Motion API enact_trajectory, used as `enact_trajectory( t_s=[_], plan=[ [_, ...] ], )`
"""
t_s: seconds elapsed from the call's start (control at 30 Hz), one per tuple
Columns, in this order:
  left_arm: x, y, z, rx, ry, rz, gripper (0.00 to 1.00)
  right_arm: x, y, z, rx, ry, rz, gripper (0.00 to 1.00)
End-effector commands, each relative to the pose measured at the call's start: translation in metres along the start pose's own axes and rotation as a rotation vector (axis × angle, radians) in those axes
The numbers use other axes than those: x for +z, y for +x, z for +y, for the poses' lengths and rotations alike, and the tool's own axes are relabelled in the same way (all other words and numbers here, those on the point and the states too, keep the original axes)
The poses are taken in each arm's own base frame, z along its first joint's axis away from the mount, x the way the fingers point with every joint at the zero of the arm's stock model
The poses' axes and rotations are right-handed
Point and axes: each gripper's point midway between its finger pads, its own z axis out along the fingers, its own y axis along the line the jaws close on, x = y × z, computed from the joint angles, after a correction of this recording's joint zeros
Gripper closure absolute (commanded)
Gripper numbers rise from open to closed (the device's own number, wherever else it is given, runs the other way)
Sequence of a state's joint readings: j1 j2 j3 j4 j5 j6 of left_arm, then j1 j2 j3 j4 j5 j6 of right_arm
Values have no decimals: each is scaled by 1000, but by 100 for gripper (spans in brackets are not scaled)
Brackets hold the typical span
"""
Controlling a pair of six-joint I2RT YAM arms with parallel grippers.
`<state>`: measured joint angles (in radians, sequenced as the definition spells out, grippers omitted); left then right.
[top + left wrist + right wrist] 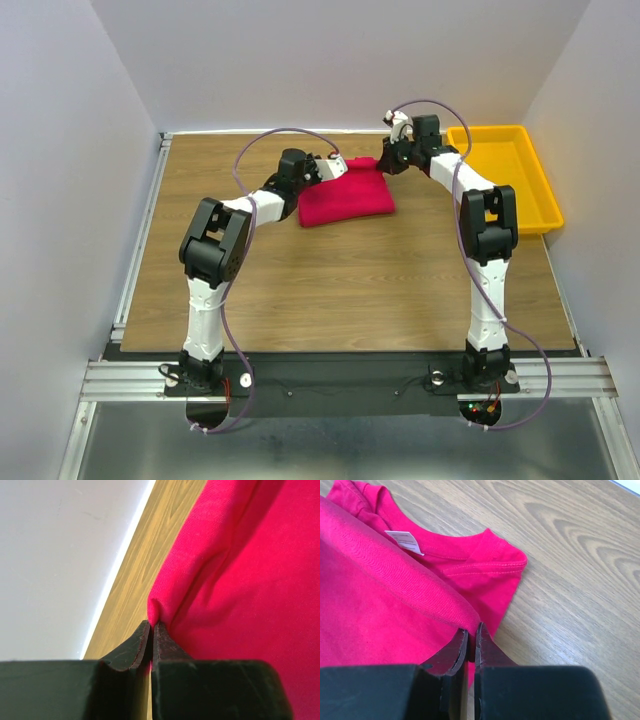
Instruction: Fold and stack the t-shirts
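A crimson-pink t-shirt lies folded into a small rectangle at the far middle of the table. My left gripper is at its far left corner, shut on a pinch of its edge. My right gripper is at its far right corner, shut on a folded edge of the cloth. In the right wrist view the collar with a white label lies flat beneath the raised fold. The held edge is lifted slightly off the layer below.
A yellow plastic tray stands at the far right of the wooden table. White walls close in the far side and both flanks. A metal rail runs along the left table edge.
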<state>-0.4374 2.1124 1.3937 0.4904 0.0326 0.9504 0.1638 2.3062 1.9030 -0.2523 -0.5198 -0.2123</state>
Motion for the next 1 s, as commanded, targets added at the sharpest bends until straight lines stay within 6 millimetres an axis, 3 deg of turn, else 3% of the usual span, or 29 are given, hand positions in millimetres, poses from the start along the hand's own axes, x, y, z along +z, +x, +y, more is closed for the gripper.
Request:
enact_trajectory(
  t_s=[0.0, 0.37, 0.5, 0.57, 0.6, 0.63, 0.67, 0.77, 0.9, 0.97],
  plan=[
    [4, -19, 35, -21, -106, -50, 100, -3, -38, -13, -45, 43, -102, 99],
    [10, -10, 34, -40, -123, -18, 100, 2, -39, -17, -36, 50, -106, 96],
    [11, -9, 33, -49, -123, -18, 100, 6, -37, -17, -26, 47, -102, 90],
    [11, -10, 36, -63, -136, -18, 86, 7, -36, -19, -22, 55, -102, 83],
    [10, -11, 39, -73, -147, -20, 79, 8, -37, -18, -16, 61, -101, 70],
    [9, -14, 45, -93, -165, -21, 67, 8, -39, -23, -9, 85, -104, 66],
    [7, -17, 51, -107, -181, -29, 63, 7, -41, -23, 4, 93, -109, 62],
    [-2, -32, 79, -164, -263, -47, 37, -3, -62, -33, 66, 171, -152, 45],
    [-23, -48, 118, -222, -373, -54, 32, -22, -90, -35, 86, 222, -207, 35],
    [-34, -52, 131, -254, -408, -61, 30, -27, -90, -30, 90, 212, -207, 34]
  ],
)
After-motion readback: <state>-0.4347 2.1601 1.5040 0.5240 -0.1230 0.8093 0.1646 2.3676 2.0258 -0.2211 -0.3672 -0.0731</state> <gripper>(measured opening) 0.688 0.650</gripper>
